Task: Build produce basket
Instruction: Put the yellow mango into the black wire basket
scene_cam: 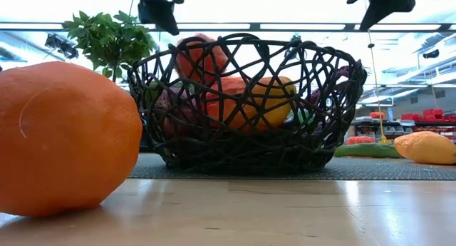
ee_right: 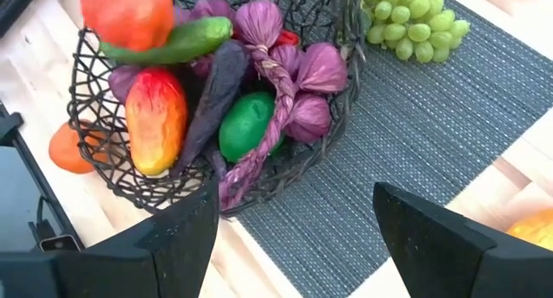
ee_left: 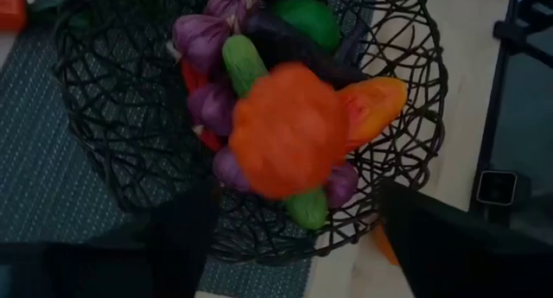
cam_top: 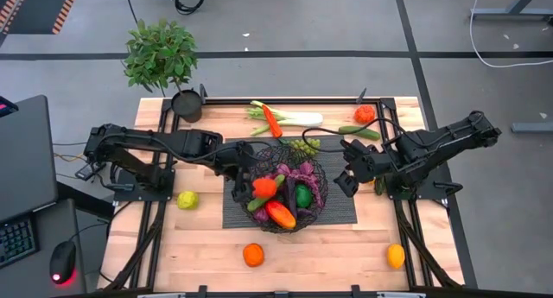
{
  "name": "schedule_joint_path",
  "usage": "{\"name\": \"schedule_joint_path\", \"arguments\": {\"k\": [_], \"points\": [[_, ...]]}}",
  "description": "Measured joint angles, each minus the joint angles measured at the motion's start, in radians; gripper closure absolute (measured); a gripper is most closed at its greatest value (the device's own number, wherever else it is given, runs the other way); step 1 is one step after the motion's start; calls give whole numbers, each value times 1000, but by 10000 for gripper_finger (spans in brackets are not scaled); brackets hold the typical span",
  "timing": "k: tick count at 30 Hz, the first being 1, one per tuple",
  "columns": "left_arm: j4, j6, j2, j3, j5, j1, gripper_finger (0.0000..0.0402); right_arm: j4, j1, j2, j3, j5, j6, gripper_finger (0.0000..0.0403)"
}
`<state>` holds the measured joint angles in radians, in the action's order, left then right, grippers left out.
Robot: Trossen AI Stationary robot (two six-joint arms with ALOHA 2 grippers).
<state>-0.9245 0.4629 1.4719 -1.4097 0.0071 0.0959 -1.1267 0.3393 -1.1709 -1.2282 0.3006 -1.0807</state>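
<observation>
The left gripper [cam_top: 239, 182] hangs over the left rim of the basket [cam_top: 313, 213], its fingers spread apart and holding nothing, with an orange-red fruit [ee_left: 285, 129] lying just below on top of the produce [cam_top: 281, 199]. The basket sits on the dark mat [cam_top: 341, 207] at the table's middle. To its right, beside the rim, the right gripper [cam_top: 344, 182] waits, fingers apart and empty.

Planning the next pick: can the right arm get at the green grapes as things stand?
Probably yes. The green grapes lie uncovered on the mat beside the basket, just ahead of the right tool, which is open and empty.
</observation>
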Motion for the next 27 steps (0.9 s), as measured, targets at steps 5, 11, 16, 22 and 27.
{"name": "schedule_joint_path", "arguments": {"k": [5,11,16,22,27], "points": [[3,-4,0,0,-42,0,22,5,0,0,0,3,-8,94],[-2,-1,0,0,-45,-4,4,-59,-3,0,0,29,-110,94],[-37,-108,0,0,-68,-33,5,-280,-49,-12,7,38,-284,94],[-49,-66,0,1,-189,-122,5,-346,-143,-15,105,-33,-299,95],[-49,-1,0,1,-190,-239,5,-319,-220,-16,228,-92,-303,95]]}}
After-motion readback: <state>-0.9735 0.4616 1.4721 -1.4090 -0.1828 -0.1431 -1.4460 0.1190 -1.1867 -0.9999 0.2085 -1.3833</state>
